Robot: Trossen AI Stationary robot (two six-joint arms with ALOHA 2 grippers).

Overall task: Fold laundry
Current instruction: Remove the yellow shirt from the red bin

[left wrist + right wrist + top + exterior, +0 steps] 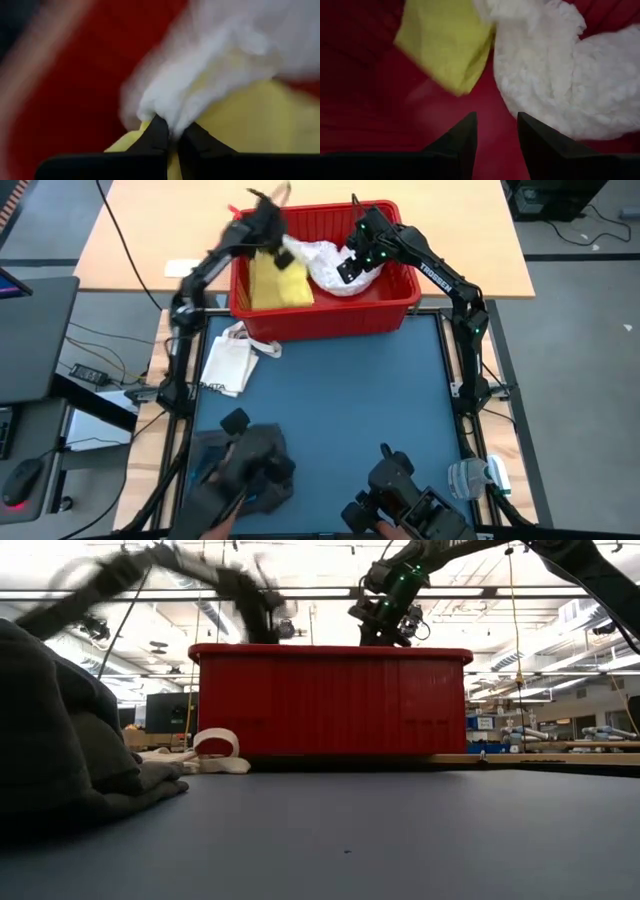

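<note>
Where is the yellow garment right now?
In the high view, the yellow garment hangs in the red bin's left half, beside the white lacy garment, pinched by the left gripper.

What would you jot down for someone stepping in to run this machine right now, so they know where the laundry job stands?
Left end effector: over the red bin, shut on the yellow garment, white cloth bunched right against its fingertips.
Right end effector: also over the bin, open, holding nothing, pointing at the white lacy garment.
Yellow and white pieces are in the bin. A dark grey garment lies heaped at the mat's near left corner.
A cream tote bag sits beside the bin; not laundry.
Done: nothing looks neatly folded.
Left: bring the yellow piece out, fold it, then the rest.
</note>
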